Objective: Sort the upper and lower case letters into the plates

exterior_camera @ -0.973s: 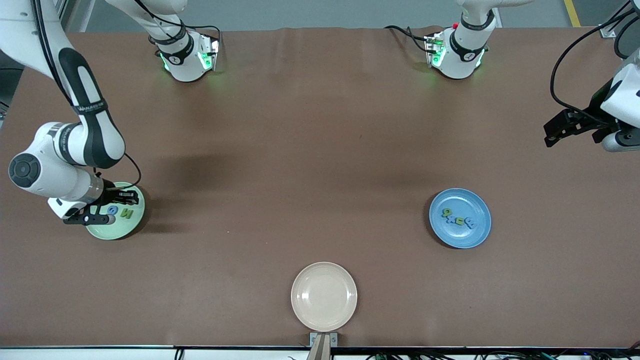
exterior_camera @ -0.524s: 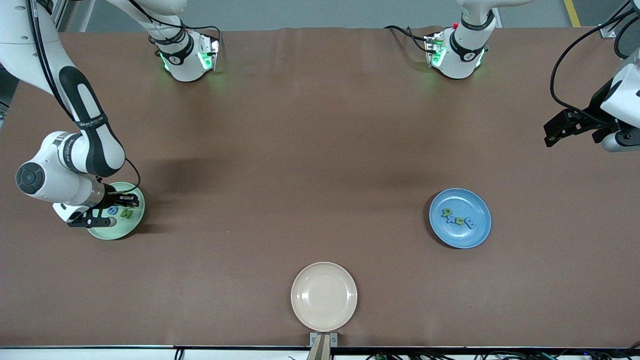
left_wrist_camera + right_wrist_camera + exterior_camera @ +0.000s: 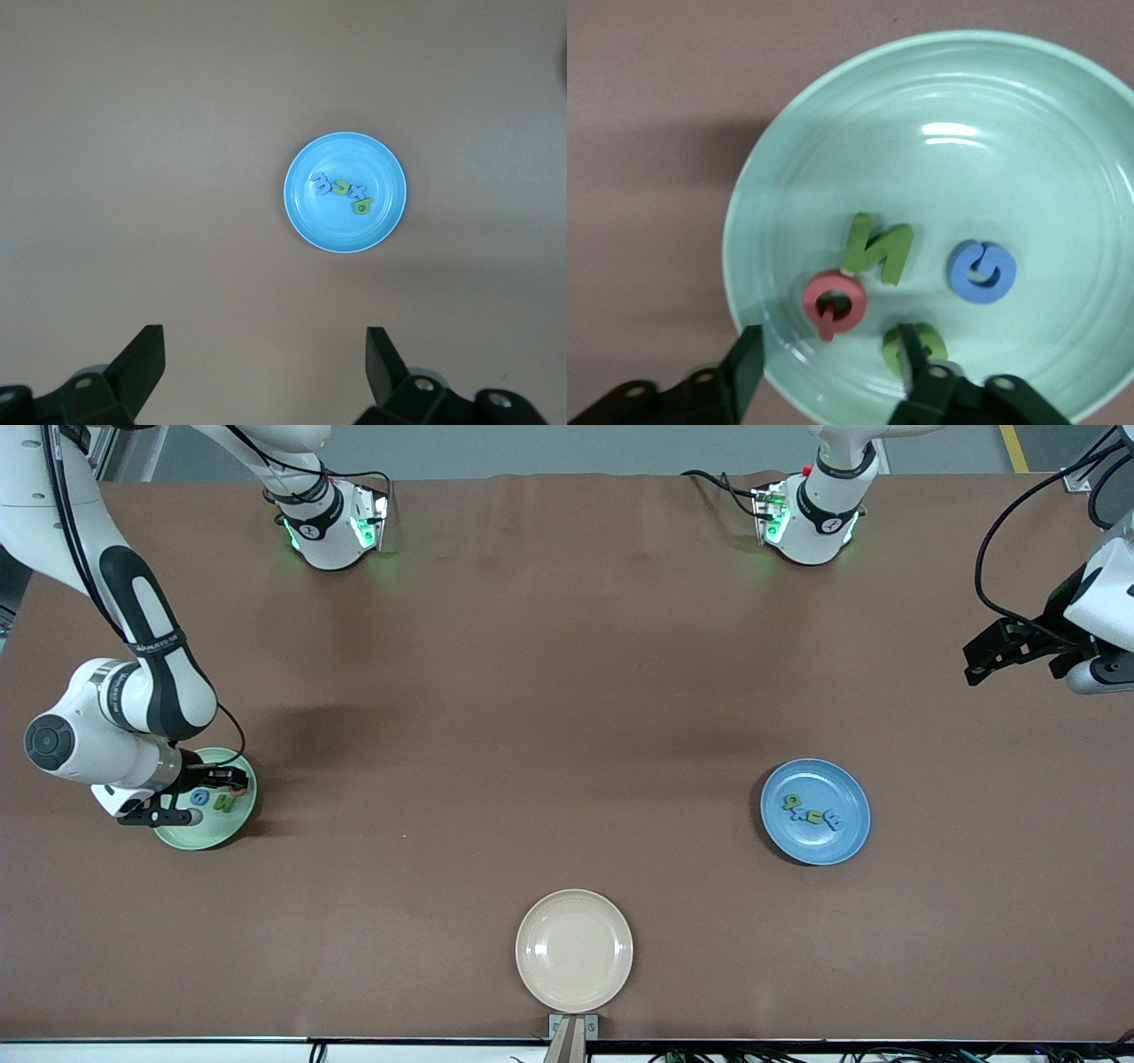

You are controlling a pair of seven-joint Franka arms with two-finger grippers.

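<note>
You're at or near the end of the sort, judging by the layout: no letter lies loose on the tabletop (image 3: 549, 691). The mint green plate (image 3: 1028, 115) at the right arm's end holds four: a green N (image 3: 879, 249), a blue G (image 3: 982, 272), a pink-red Q (image 3: 834, 304) and a green letter (image 3: 914, 347) I can't read. The blue plate (image 3: 306, 226) holds another four letters (image 3: 344, 190) in a row. Your right end effector (image 3: 833, 376) hovers low over the mint plate, fingers spread and empty; the left end effector (image 3: 264, 363) waits high, also spread. The cream plate (image 3: 611, 983) is bare.
</note>
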